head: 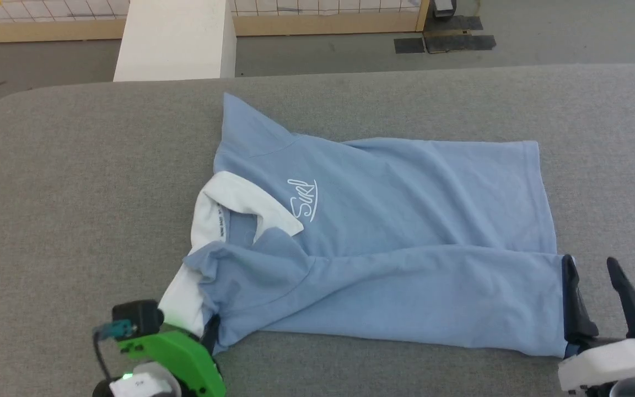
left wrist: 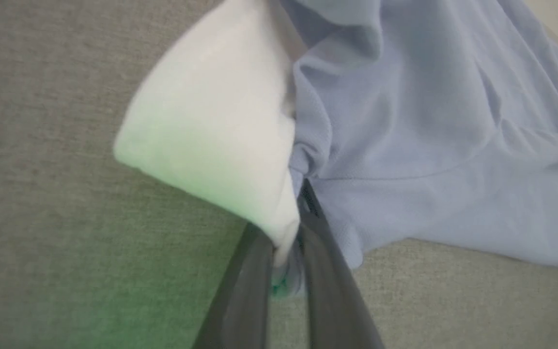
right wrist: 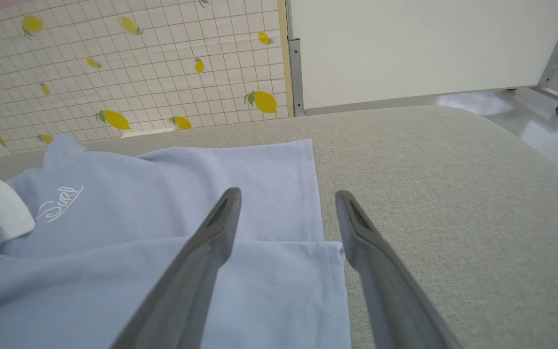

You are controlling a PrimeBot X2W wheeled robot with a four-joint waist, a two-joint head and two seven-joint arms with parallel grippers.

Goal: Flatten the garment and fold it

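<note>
The left gripper [head: 210, 332], on a green wrist housing at 7 o'clock in the head view, reaches up and inward. Its two long dark fingers [left wrist: 325, 242] are pinched together on a bunched corner of the light blue soft cotton short-sleeved garment [head: 405, 220], where white lining and blue cloth meet; the left wrist view shows the fabric [left wrist: 429, 145] squeezed between them. The right gripper [head: 589, 260], on a pale wrist at 4 o'clock, points toward 12 with its fingers [right wrist: 211, 242] spread wide and holds nothing. One finger lies over the near hem corner, the other over bare table; they do not touch the cloth. The garment lies sideways on the grey woven-fabric table [head: 75, 193], its white collar [head: 224, 207] toward 9 o'clock and its hem toward 3 o'clock. The near half is folded over and rumpled, and one sleeve peaks toward 12 o'clock. A small white cursive logo [head: 303, 199] sits just right of the collar. Beyond the table's far edge stand a white rectangular block [head: 174, 38] at 11 o'clock and black floor mats [head: 444, 41] at 1 o'clock.
</note>
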